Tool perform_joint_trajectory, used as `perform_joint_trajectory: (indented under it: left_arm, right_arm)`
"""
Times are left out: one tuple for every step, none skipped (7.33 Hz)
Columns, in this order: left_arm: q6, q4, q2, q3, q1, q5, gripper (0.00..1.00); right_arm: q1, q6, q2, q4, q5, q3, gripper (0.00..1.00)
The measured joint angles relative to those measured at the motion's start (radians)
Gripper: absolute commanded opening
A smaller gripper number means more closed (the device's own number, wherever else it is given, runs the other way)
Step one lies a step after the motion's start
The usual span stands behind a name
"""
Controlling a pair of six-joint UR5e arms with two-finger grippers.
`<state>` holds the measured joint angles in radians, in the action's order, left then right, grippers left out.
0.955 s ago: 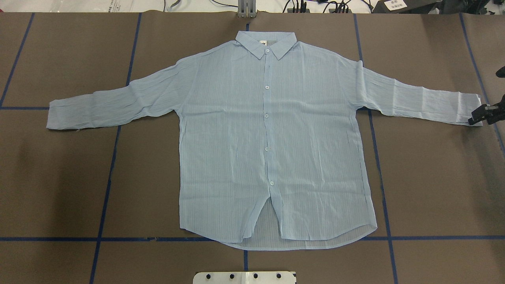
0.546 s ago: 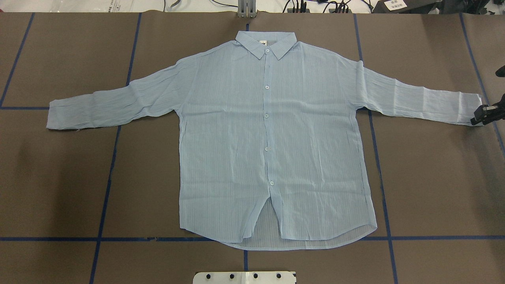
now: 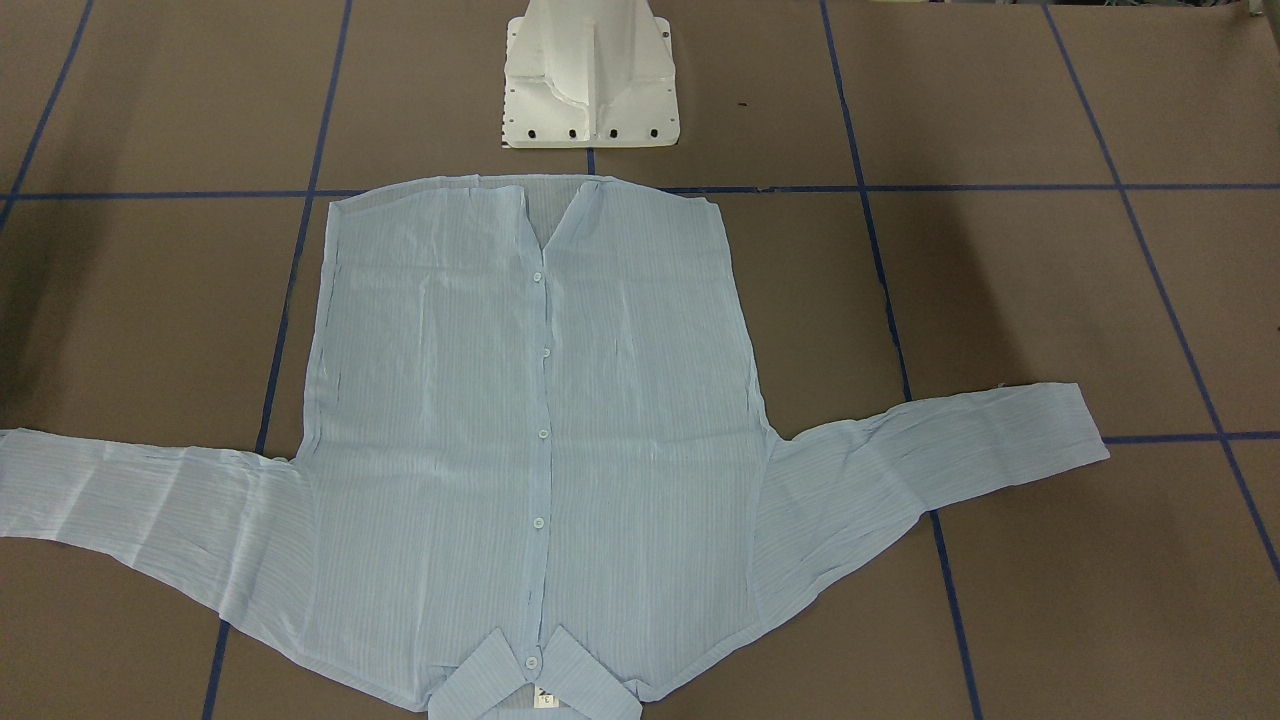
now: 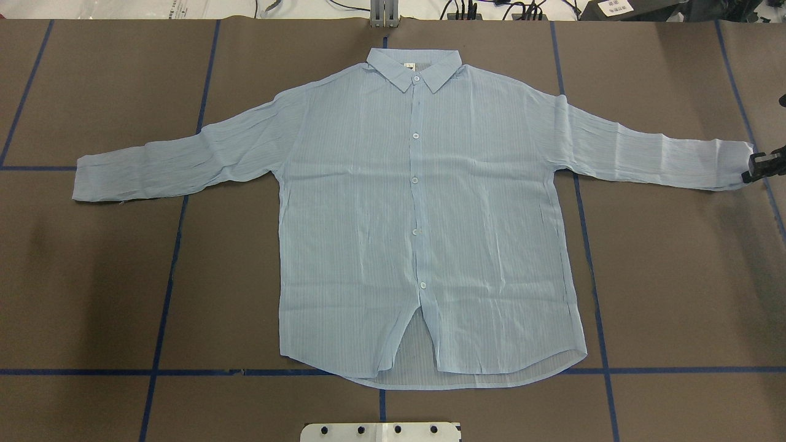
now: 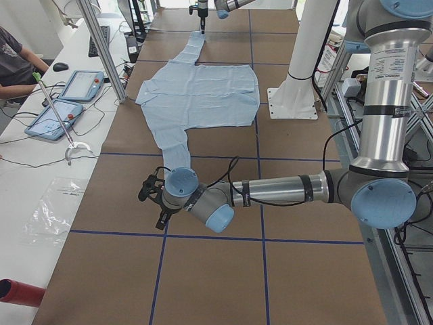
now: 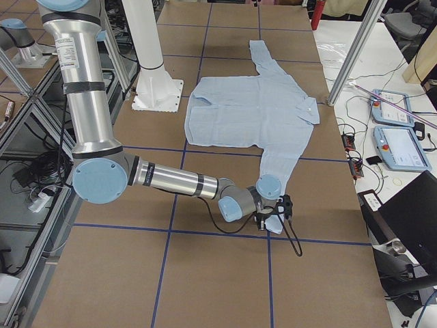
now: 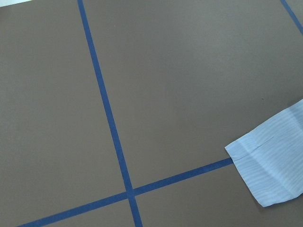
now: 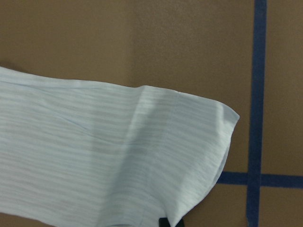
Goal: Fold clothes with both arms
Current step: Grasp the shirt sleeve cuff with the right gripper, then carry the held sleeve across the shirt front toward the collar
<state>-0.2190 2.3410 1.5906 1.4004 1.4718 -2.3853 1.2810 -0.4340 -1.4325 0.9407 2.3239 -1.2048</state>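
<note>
Overhead exterior: shirt (image 4: 417, 233) lengthwise, collar (image 4: 412, 66) farthest; right end effector (image 4: 761, 167) closed on cuff (image 4: 734, 166); left end effector (image 5: 150, 200) indeterminate.

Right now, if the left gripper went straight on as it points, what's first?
The left gripper would likely meet bare table near the tape cross, not the shirt cuff beside it; depth unclear.

1. Shirt (image 4: 424, 227) lies flat on the desk (image 4: 675, 276), front up, buttoned, collar (image 4: 412, 66) at the far edge.
2. Both sleeves (image 4: 184, 162) spread wide, wrinkled.
3. Right gripper (image 4: 760, 169) sits at the cuff (image 4: 734, 166) end on its side (jaws' stance not discernible; mostly out of frame).
</note>
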Motion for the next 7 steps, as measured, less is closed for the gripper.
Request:
perform_joint_trajectory:
  left_arm:
    - [0.000, 0.000, 0.000, -0.003, 0.000, 0.000, 1.00]
    - [0.001, 0.001, 0.003, -0.010, 0.000, 0.000, 1.00]
    - [0.001, 0.002, 0.008, -0.020, 0.000, 0.000, 1.00]
    - [0.002, 0.003, 0.013, -0.029, -0.001, 0.000, 1.00]
    - [0.001, 0.004, 0.015, -0.036, -0.001, 0.000, 1.00]
    - [0.000, 0.004, 0.016, -0.043, 0.000, 0.000, 1.00]
    - [0.000, 0.004, 0.017, -0.048, 0.000, 0.000, 1.00]
  right_arm:
    - [0.010, 0.000, 0.000, 0.000, 0.020, -0.040, 0.00]
    - [0.014, -0.005, 0.006, 0.000, 0.046, -0.090, 0.00]
    - [0.012, -0.047, 0.033, 0.001, 0.072, -0.142, 0.00]
    - [-0.001, -0.130, 0.083, -0.002, 0.105, -0.176, 0.00]
    - [-0.032, -0.204, 0.147, -0.005, 0.130, -0.199, 0.00]
    - [-0.081, -0.271, 0.224, -0.003, 0.140, -0.211, 0.00]
    - [-0.137, -0.353, 0.312, 0.001, 0.131, -0.216, 0.00]
